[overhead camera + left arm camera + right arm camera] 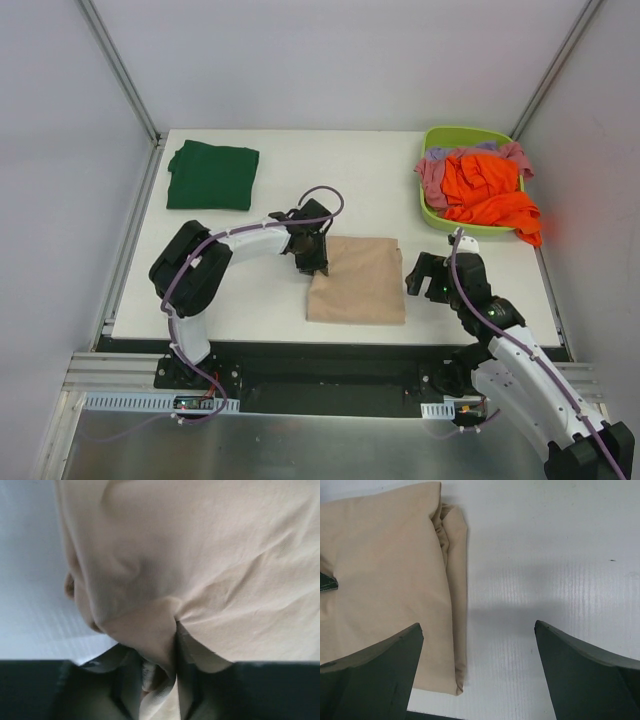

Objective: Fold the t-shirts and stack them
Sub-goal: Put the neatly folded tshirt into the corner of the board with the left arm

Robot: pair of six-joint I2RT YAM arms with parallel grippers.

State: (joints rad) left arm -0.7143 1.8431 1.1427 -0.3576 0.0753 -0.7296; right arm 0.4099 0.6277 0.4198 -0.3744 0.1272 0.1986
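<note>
A folded beige-tan t-shirt [357, 280] lies at the front middle of the table. My left gripper [312, 265] sits at the middle of its left edge and is shut on a pinch of the beige cloth [165, 645]. My right gripper [420, 277] hovers just right of the shirt, open and empty; its wrist view shows the shirt's right edge [455, 580] by its left finger [375, 675]. A folded dark green t-shirt [212, 176] lies at the back left. Orange [490, 195], pink [433, 178] and lilac [465, 150] t-shirts are piled in the basket.
A lime-green plastic basket [440, 214] stands at the back right, with orange cloth hanging over its front right rim. The white table [250, 300] ends at a metal rail at the front. Grey walls close in both sides.
</note>
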